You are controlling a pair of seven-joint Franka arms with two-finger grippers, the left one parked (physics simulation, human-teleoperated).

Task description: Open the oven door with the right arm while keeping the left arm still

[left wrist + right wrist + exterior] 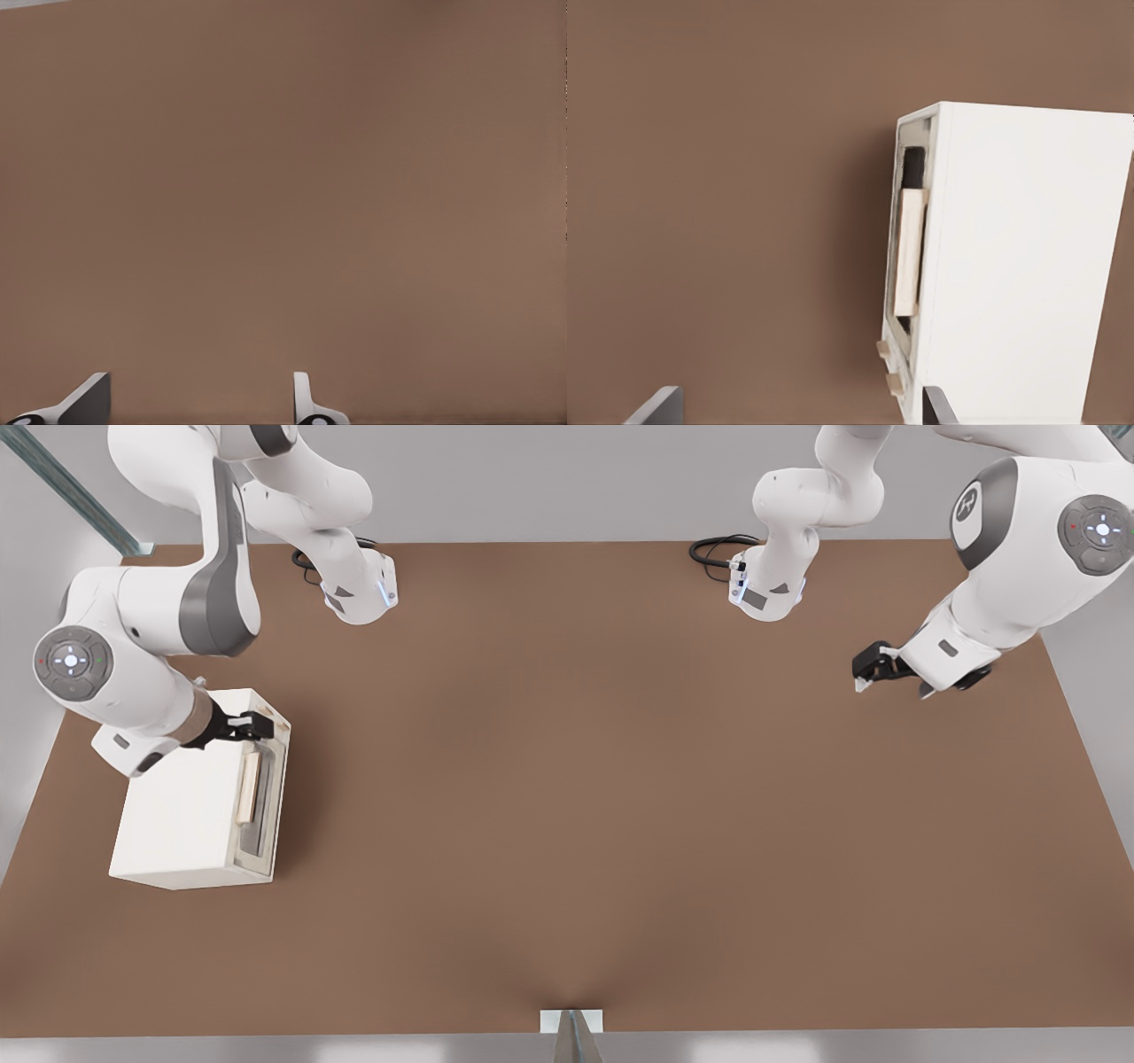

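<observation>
Oven door [262, 797] shut; fingers [663, 405] apart above.

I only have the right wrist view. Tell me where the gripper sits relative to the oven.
Observer: In the front view, the gripper hovers over the oven's far top corner, at the door side.
Operator: Give me the handle's position from there.
Observer: The handle lies nearer the camera than the gripper, along the oven door, which faces the front view's right.
Operator: Report the other arm.
Observer: The left gripper hangs over the table at the front view's right, far from the oven.
</observation>
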